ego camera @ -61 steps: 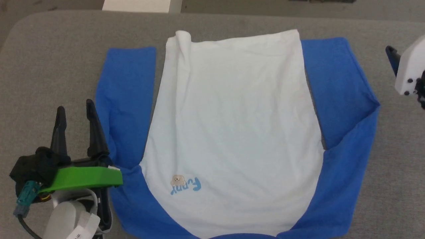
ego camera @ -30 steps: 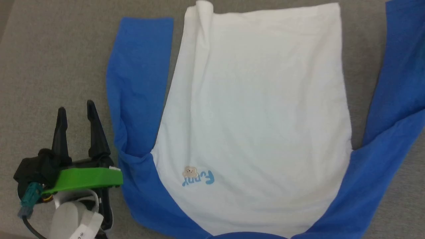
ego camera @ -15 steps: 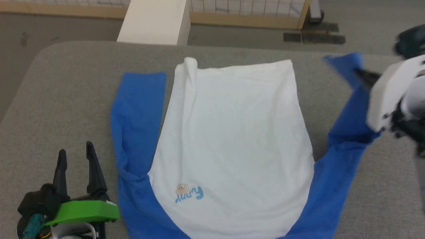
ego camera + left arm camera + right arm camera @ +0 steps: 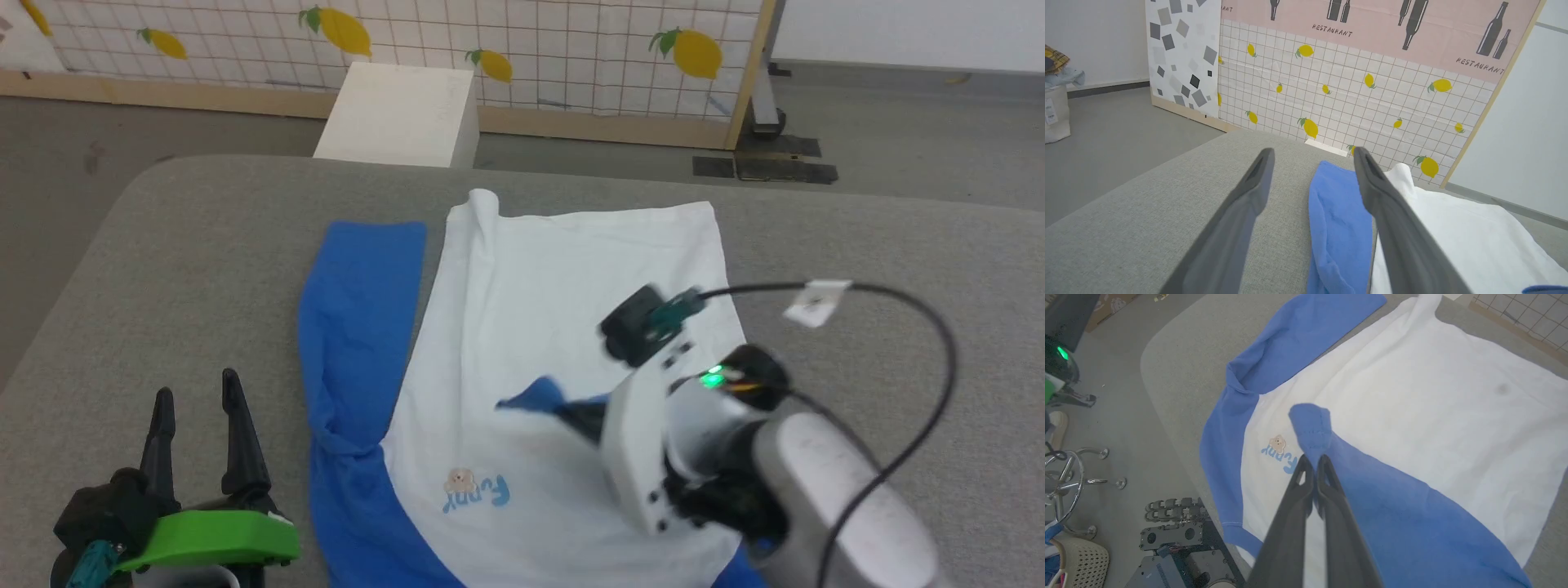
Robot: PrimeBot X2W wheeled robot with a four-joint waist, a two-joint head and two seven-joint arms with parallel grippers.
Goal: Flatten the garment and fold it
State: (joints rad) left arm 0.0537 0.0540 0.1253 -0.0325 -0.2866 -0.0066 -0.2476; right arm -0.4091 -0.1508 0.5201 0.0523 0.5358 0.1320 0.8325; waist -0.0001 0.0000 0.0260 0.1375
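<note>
The garment (image 4: 555,269), a white T-shirt with blue sleeves, lies spread on the grey padded surface, its light-blue logo (image 4: 478,490) toward me. My right gripper (image 4: 567,415) hovers over the white body, shut on the end of the right blue sleeve (image 4: 1392,506), which is drawn across the chest. In the right wrist view that gripper (image 4: 1314,458) pinches the sleeve just behind its cuff (image 4: 1310,424), above the logo (image 4: 1280,451). The left sleeve (image 4: 359,310) lies flat beside the body. My left gripper (image 4: 196,400) rests open and empty just left of that sleeve (image 4: 1337,220).
The grey surface (image 4: 204,245) has a rounded far-left corner and room on both sides of the shirt. Beyond it stand a white box (image 4: 400,106) and a lemon-patterned panel (image 4: 531,49). The right wrist view shows floor equipment (image 4: 1175,535) and a basket (image 4: 1077,559) below the edge.
The head camera has tilted up, showing the room behind. My right gripper has taken the right sleeve from the right side and carried it leftward over the white body. The left gripper has shifted a little.
</note>
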